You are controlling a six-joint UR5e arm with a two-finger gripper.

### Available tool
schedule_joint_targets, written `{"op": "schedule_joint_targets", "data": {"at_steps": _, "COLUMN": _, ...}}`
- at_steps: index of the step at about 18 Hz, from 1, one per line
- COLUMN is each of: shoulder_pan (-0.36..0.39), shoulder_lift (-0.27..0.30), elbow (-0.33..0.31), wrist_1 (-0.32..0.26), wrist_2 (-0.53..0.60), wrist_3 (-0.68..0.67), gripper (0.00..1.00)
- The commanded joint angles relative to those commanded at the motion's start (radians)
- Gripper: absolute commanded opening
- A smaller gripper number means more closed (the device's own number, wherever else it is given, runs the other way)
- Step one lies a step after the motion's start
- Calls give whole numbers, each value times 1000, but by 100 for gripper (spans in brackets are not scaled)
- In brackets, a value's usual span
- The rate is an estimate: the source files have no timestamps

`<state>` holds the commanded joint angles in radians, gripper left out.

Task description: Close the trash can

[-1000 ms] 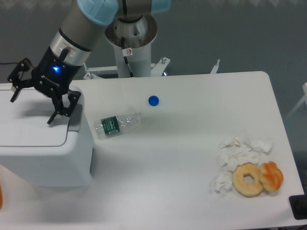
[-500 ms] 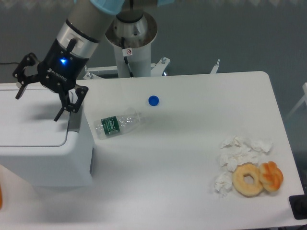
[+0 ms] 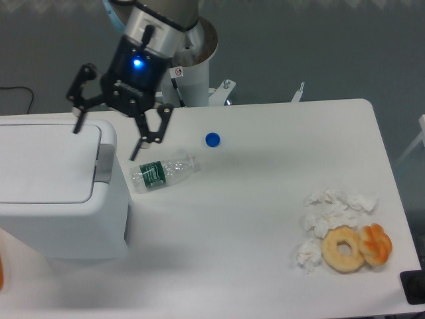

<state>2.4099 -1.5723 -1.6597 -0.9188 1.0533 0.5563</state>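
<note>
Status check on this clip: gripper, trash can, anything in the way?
Gripper open, empty, above the trash can's right edge. Lid down flat, can looks closed. Plastic bottle lies beside the can, not obstructing.

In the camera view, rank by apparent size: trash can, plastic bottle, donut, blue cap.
1. trash can
2. plastic bottle
3. donut, not far behind the bottle
4. blue cap

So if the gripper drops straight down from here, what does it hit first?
Probably the trash can, near its right edge with the grey latch. The open gripper straddles that edge, though depth is unclear.
</note>
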Motion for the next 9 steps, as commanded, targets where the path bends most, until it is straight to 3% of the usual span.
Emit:
{"op": "schedule_joint_targets", "data": {"at_steps": 5, "shoulder_pan": 2, "shoulder_lift": 18, "elbow": -14, "wrist_1": -31, "wrist_2": 190, "wrist_3": 82, "gripper": 100}}
{"op": "schedule_joint_targets", "data": {"at_steps": 9, "shoulder_pan": -5, "shoulder_lift": 37, "elbow": -17, "wrist_1": -32, "wrist_2": 347, "wrist_3": 238, "gripper": 100}}
